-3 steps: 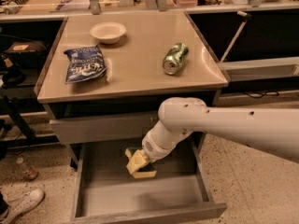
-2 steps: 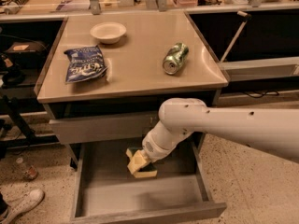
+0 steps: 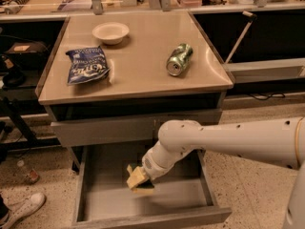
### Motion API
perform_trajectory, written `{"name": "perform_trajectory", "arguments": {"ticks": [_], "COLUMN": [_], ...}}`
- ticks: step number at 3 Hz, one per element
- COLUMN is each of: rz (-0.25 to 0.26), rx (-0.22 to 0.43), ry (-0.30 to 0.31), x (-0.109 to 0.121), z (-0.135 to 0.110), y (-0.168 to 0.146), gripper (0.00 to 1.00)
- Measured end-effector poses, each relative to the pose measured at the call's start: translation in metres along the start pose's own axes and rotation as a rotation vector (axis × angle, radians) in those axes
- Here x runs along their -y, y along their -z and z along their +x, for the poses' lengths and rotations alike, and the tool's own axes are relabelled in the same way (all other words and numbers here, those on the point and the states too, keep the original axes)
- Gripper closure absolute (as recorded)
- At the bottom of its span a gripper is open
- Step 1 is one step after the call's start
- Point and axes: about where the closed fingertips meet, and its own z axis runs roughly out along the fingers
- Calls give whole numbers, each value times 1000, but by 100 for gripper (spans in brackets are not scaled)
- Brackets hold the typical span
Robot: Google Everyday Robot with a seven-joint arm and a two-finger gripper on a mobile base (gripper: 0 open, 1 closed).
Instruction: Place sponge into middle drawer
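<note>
The middle drawer (image 3: 177, 200) is pulled open below the table, a shallow grey box with a flat floor. My gripper (image 3: 137, 179) reaches down into it from the right on the white arm, over the middle of the floor. It is shut on the yellow sponge (image 3: 134, 176), which hangs just above the floor and casts a shadow under it. The sponge's green face is hidden.
On the tan tabletop (image 3: 143, 75) lie a green can (image 3: 179, 59) on its side, a blue chip bag (image 3: 87, 65) and a white bowl (image 3: 110, 32). The closed upper drawer front (image 3: 105, 129) sits just above the open one. A shoe (image 3: 23, 209) lies on the floor at left.
My gripper has moved a little down and to the left inside the drawer with the sponge in it, closer to the drawer floor. Nothing on the tabletop has moved.
</note>
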Motion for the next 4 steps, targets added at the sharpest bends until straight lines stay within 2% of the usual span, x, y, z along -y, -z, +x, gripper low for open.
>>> {"name": "perform_trajectory", "arguments": {"ticks": [1, 2, 3, 4], "rz": [10, 9, -8, -55], "rx": [38, 60, 39, 40], "ry": [-90, -102, -119, -183], "x": [16, 16, 17, 25], "z": [-2, -8, -5, -5], "y": [-34, -35, -50, -87], "gripper": [100, 100, 100, 100]}}
